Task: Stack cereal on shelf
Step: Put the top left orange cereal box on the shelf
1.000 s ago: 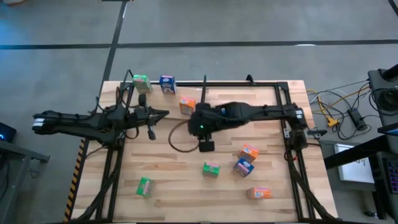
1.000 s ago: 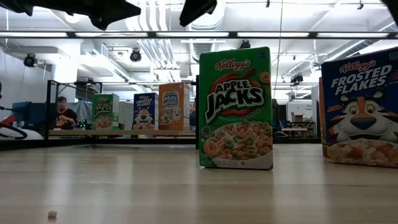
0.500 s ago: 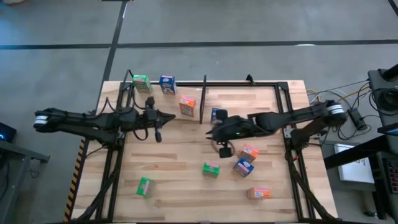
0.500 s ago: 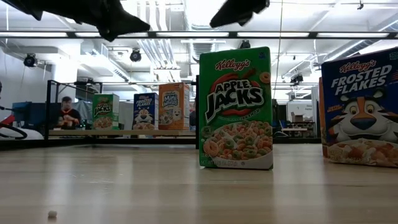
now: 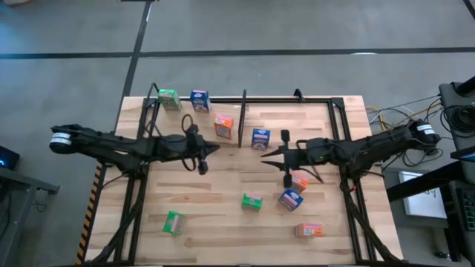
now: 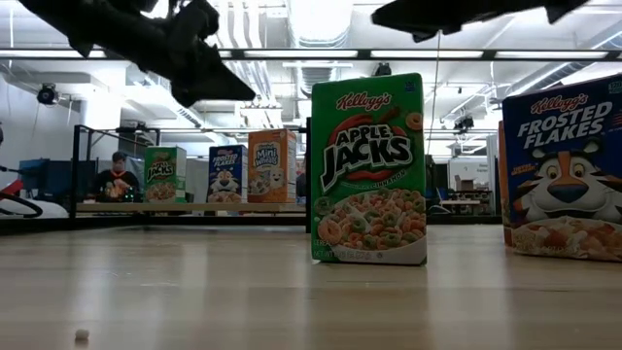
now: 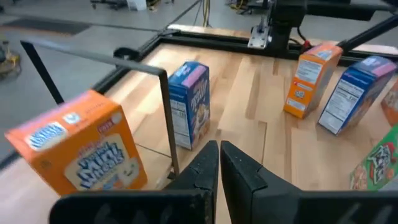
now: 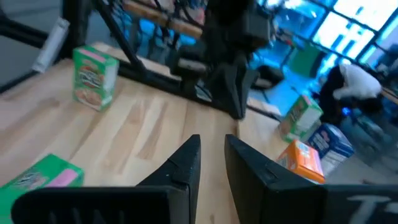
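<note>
Since the earlier frame, your right gripper (image 5: pixel 269 156) is pulling back toward the right, leaving a blue box (image 5: pixel 260 139) upright on the shelf (image 5: pixel 315 122) beside the divider rod (image 5: pixel 243 119). Its fingers are slightly parted and empty. Your left gripper (image 5: pixel 215 147) is reaching further toward center, fingers closed, empty. Five boxes are sitting on the open table (image 5: pixel 215 222).

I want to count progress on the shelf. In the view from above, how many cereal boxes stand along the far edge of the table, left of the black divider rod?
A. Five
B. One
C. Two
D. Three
D: the view from above shows a green box, a blue box and an orange box left of the divider rod; another blue box stands to its right.
</note>
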Tool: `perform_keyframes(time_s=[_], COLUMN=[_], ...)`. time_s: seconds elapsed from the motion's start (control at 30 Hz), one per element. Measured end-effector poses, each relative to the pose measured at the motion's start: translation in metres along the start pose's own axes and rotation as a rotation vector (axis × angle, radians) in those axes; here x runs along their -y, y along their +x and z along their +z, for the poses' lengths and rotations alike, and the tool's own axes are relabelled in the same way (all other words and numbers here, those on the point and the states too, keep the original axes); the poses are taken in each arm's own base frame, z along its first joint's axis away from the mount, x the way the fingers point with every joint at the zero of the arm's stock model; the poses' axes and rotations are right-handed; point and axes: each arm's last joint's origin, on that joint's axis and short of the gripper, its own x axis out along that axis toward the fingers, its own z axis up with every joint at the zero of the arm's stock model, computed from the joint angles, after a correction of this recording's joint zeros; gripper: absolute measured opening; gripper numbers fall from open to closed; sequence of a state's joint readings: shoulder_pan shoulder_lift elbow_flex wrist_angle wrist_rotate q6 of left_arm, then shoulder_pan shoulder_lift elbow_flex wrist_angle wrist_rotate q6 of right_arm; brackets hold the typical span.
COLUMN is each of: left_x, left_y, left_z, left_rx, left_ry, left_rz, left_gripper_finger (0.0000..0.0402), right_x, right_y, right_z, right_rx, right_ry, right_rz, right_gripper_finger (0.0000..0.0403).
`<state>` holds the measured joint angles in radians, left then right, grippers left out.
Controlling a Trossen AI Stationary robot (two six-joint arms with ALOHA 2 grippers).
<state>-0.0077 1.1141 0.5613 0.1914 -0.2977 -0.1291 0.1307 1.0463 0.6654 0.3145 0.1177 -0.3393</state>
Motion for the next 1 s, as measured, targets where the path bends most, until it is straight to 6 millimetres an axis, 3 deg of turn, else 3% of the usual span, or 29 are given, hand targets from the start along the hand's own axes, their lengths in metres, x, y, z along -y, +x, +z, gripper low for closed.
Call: perform_keyframes(time_s=[0.2, 0.37, 0.73, 1.0], left_x=[0.002, 0.002, 0.002, -0.005], left_y=[0.017, 0.032, 0.083, 0.100], left_z=[-0.011, -0.018, -0.025, -0.042], left_rx=[-0.037, -0.061, -0.180, -0.236], left_ry=[-0.060, -0.076, -0.052, -0.026], left_rz=[0.031, 0.158, 0.273, 0.350], left_gripper_finger=[0.0000, 0.0000, 0.0000, 0.0000], right_x=[-0.003, -0.001, -0.002, -0.003], right_y=[-0.024, -0.039, -0.058, -0.079], right_z=[-0.013, -0.019, -0.027, -0.038], right_rx=[0.108, 0.142, 0.166, 0.223], right_ry=[-0.006, -0.004, 0.012, 0.004], right_rz=[0.003, -0.017, -0.017, -0.045], right_gripper_finger=[0.0063, 0.0063, 0.0063, 0.0063])
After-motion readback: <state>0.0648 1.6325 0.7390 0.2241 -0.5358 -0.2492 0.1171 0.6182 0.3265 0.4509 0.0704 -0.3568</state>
